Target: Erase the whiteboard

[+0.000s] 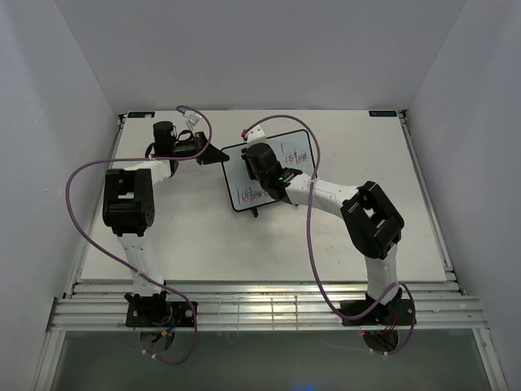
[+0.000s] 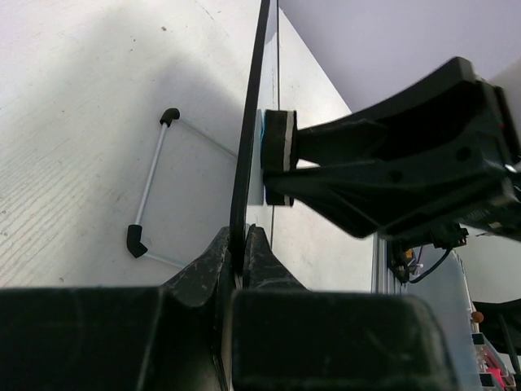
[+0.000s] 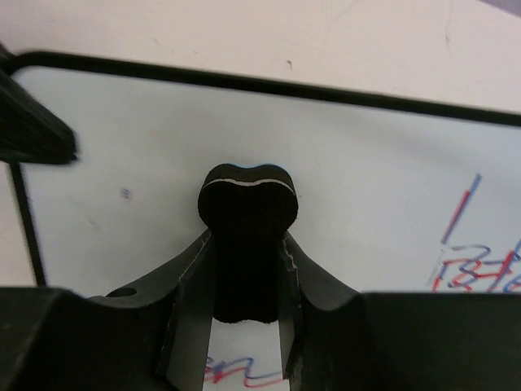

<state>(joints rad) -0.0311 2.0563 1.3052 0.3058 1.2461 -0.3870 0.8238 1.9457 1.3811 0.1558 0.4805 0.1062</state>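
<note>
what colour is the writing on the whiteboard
The whiteboard writing is red and blue, clearest in the right wrist view.

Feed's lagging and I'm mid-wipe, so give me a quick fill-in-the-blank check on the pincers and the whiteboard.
1. The left pincer is shut on the whiteboard at its black ____.
2. The right pincer presses a black ____ against the whiteboard.
3. The writing not yet wiped is red and ____.
Missing words: frame; eraser; blue.

Small black-framed whiteboard (image 1: 238, 173), propped on wire feet, middle of table (image 1: 163, 236), red-blue scribbles at two corners
</note>
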